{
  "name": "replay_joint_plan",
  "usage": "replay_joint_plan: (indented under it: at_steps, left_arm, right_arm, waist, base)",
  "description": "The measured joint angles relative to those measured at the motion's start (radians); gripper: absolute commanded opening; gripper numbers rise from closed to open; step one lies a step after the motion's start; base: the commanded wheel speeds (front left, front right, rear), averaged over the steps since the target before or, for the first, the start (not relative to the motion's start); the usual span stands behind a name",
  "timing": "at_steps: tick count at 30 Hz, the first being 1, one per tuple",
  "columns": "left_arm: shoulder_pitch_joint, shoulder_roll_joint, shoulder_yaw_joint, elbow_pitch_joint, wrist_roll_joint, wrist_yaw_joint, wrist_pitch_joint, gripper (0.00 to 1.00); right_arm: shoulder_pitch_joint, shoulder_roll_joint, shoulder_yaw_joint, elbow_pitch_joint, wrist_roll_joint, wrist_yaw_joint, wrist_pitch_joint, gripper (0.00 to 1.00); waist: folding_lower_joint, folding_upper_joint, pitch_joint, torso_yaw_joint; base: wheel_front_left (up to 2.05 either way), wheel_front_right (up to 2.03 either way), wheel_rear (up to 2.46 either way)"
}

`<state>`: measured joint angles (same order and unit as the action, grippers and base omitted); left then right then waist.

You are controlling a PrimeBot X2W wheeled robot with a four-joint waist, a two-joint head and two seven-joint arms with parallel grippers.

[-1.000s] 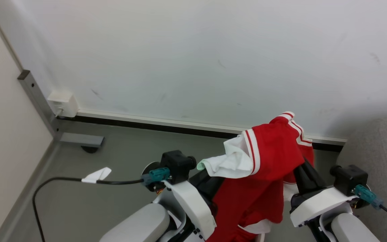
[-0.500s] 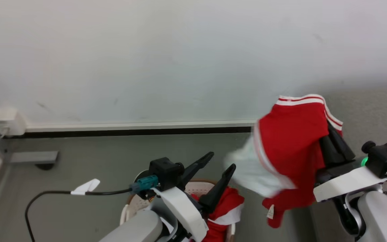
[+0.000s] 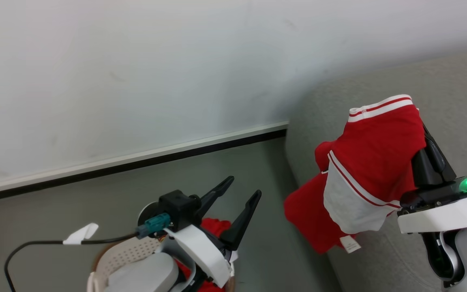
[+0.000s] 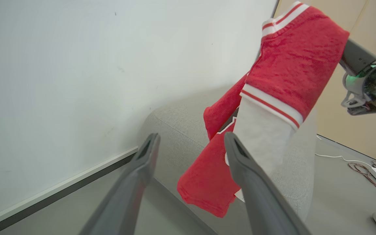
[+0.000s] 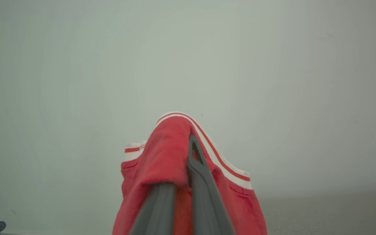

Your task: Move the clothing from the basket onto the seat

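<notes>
A red garment (image 3: 373, 158) with white stripes was held up high by the right gripper (image 5: 189, 156). Its two fingers were pinched tight on the cloth. The garment was hung in the air by the end of the grey seat (image 3: 456, 77) and was not yet laid on it. Its low end was dangling near the seat's side. The left gripper (image 3: 245, 185) was seen by the basket (image 3: 122, 254) on the floor (image 3: 95, 194), with its fingers spread wide and nothing in them. More red cloth (image 3: 216, 225) was lying in the basket.

To do this step well, the garment should be carried further, until all of it is over the seat. It should be brought down low before the fingers are opened, so that it is not dropped on the floor. The loose end should be watched, since it could slide off the side.
</notes>
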<state>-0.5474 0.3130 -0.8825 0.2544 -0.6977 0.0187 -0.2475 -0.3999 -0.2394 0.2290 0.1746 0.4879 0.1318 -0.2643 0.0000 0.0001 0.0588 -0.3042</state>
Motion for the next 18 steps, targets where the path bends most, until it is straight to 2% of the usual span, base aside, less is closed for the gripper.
replay_joint_plan:
  at_steps: [9, 18]
  left_arm:
    - [0.003, 0.002, 0.007, -0.004, 0.05, -0.007, -0.011, 1.0]
    - [0.0, 0.015, 0.024, -0.01, 0.111, -0.002, -0.014, 1.0]
  right_arm:
    - [0.028, -0.005, -0.016, -0.047, 0.011, 0.0, 0.0, 0.0]
    - [-0.031, -0.028, -0.037, -0.047, 0.079, 0.0, 0.0, 0.0]
  waist:
    - [0.0, 0.0, 0.02, -0.127]
    - [-0.0001, 0.0, 0.065, -0.155]
  base:
    - [0.0, 0.0, 0.0]
    - [0.0, 0.0, 0.0]
